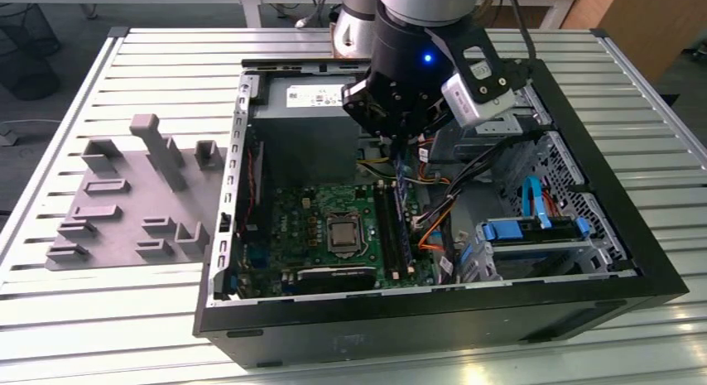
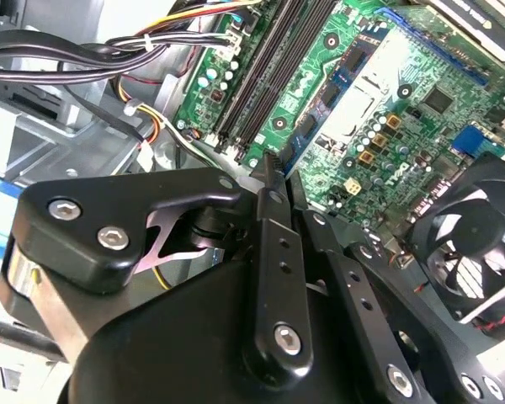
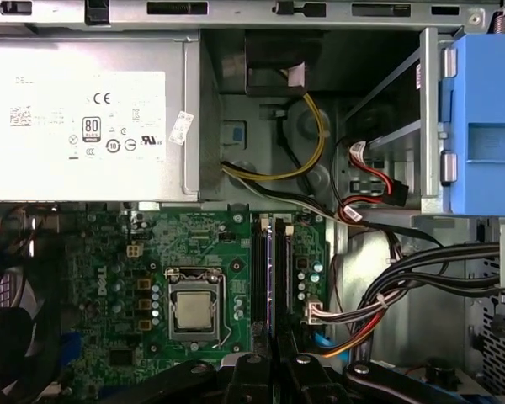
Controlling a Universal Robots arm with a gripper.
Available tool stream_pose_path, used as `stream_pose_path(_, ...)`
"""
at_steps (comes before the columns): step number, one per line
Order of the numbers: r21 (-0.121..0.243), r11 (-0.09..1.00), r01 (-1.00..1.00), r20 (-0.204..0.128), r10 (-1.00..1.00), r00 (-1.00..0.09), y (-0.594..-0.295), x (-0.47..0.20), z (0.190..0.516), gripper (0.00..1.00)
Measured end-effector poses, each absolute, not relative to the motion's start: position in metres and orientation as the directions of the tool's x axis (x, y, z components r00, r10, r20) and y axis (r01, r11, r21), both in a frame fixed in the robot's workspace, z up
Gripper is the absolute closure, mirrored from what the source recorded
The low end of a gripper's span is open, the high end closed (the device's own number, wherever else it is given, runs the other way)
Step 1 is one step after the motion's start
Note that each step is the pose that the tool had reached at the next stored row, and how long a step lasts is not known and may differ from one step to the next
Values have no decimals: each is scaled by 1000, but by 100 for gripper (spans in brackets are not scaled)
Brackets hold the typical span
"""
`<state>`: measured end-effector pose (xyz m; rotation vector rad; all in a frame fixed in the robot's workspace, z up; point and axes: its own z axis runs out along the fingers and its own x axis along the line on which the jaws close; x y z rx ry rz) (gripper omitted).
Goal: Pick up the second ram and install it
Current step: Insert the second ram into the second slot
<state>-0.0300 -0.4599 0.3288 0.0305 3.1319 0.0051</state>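
Pincer [image 1: 400, 141] is down inside the open case [image 1: 442, 306], which lies on its side on the slatted tabletop [image 1: 165, 62]. In the second wrist view the two fingers [image 2: 268, 252] stand narrow, nearly together. They appear closed on a thin dark board, so I take it the ram [image 1: 401, 168] is in the grip. It hangs below the pincer, above the motherboard and not yet seated.

In the first wrist view the ram [image 3: 269, 269] shows edge-on as a thin bluish strip. It runs along the long black slots [image 3: 259, 269], just beside the CPU socket [image 3: 194, 307]. Whether the strip lies over a slot or between two, I cannot tell. Whether a stick already sits in a neighbouring slot is also unclear.

Step in hand, as I judge it: lining up and pressing in. To do it well:
- Keep the board's edge parallel to the slot along its whole length. A tilt would seat one end first and jam.
- Centre it over one slot only; the slots [image 2: 265, 76] sit close together.
- Go straight down, with even pressure, so both ends seat together.
- Watch the cables [image 1: 436, 223] near the slots on the exterior view's right. They could snag a finger.

The grey fixture tray [image 1: 122, 203] lies on the tabletop, well apart from the work.
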Motion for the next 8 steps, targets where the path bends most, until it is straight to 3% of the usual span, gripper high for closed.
stream_pose_path(8, 3, 1000, 20, -9, 20, -1000, -460, -31, 325, 86)
